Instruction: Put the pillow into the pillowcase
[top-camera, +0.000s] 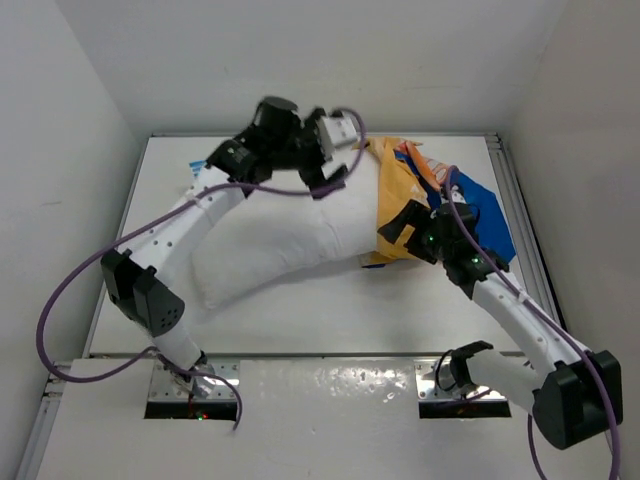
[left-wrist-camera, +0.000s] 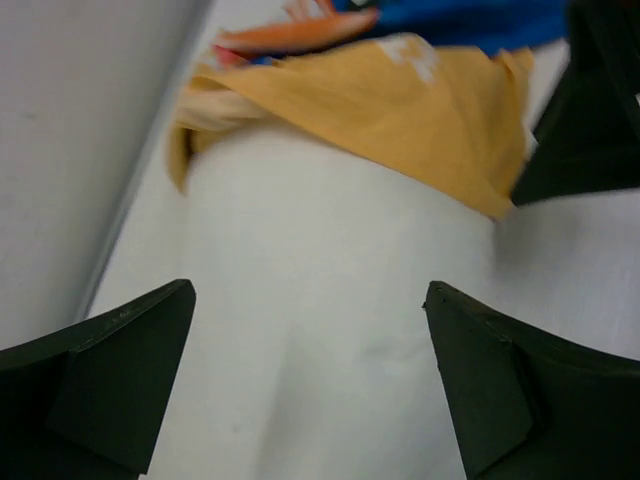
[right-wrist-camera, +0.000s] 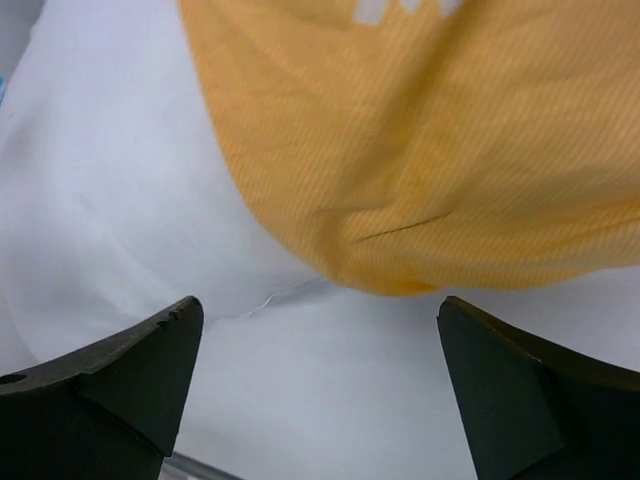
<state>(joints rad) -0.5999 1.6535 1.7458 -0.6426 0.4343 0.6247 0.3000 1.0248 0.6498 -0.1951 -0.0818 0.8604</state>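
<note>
- The pillow is lying across the middle of the counter, with its right end sitting inside the mouth of the pillowcase, right of centre.
- The left gripper is hovering over the white pillow, jaws spread apart, gripping nothing.
- The right gripper is standing wide apart by the orange hem, empty.

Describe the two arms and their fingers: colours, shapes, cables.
Both the left arm and the right arm have white tubular links joined by chunky black joint housings. A purple cable loops loosely along each arm. Each base sits on a shiny metal plate. The left fingers and right fingers are matte black wedges that taper to pointed tips.
</note>
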